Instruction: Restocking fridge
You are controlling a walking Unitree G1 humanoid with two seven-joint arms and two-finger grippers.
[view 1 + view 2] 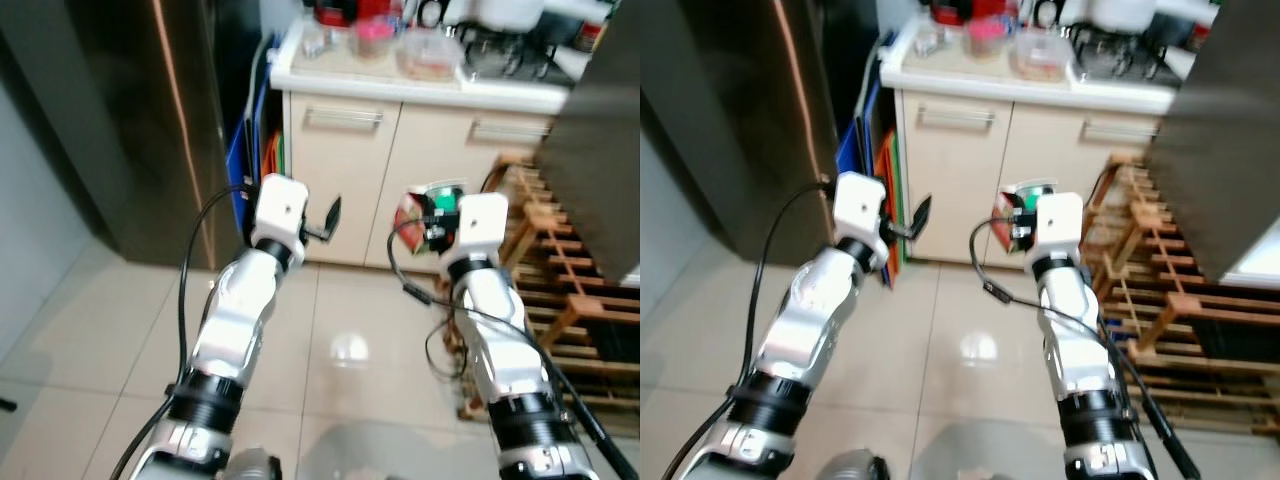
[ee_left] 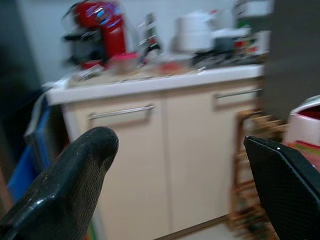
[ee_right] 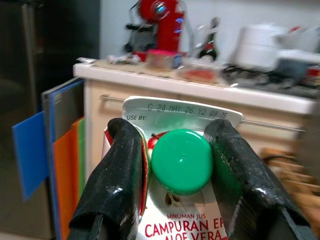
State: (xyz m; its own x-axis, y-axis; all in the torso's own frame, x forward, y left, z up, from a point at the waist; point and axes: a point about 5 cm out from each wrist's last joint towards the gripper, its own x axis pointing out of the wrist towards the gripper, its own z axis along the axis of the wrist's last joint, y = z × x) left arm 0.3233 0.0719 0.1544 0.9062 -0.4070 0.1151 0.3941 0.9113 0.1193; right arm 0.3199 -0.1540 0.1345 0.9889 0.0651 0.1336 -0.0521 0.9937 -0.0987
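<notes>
A juice carton (image 3: 182,150) with a green screw cap (image 3: 181,161) and red-and-white print is held up in front of me. My right gripper (image 1: 432,218) is shut on the carton, its two black fingers (image 3: 120,172) pressing either side of the cap. The carton (image 1: 418,208) sits at chest height before the cream kitchen cabinet (image 1: 340,180). My left gripper (image 1: 328,216) is raised beside it, open, with nothing between its fingers (image 2: 75,180). The dark steel fridge (image 1: 150,120) stands to my left, its door closed.
Coloured boards (image 1: 262,150) lean between the fridge and the cabinet. The counter (image 1: 420,70) carries a red coffee machine (image 3: 160,22), containers and a stove. A wooden slatted rack (image 1: 560,290) lies on the floor at the right. Glossy tile floor (image 1: 340,350) lies ahead.
</notes>
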